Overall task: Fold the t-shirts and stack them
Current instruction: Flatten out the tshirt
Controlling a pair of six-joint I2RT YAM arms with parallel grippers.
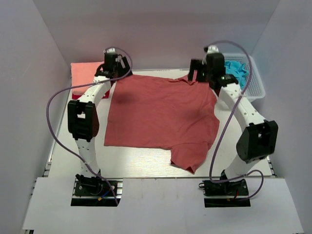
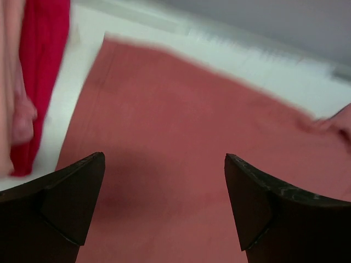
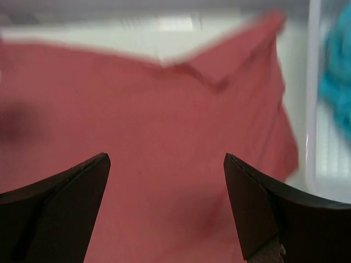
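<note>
Currently the left end effector (image 2: pixel 164 158) and right end effector (image 3: pixel 166 158) gape wide, empty, over the far edge of the brick-red t-shirt (image 1: pixel 161 114) spread on the bench (image 1: pixel 136 168); its rumpled near-right sleeve (image 1: pixel 187 158) may fold in crooked.

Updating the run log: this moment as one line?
large brick-red cotton t-shirt: spread out | left gripper: open above its far edge | right gripper: open above its far edge

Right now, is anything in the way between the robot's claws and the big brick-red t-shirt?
Nothing visible is. The left gripper and the right gripper both hang open over the far edge of the brick-red t-shirt, and each wrist view shows only its cloth beneath.
</note>
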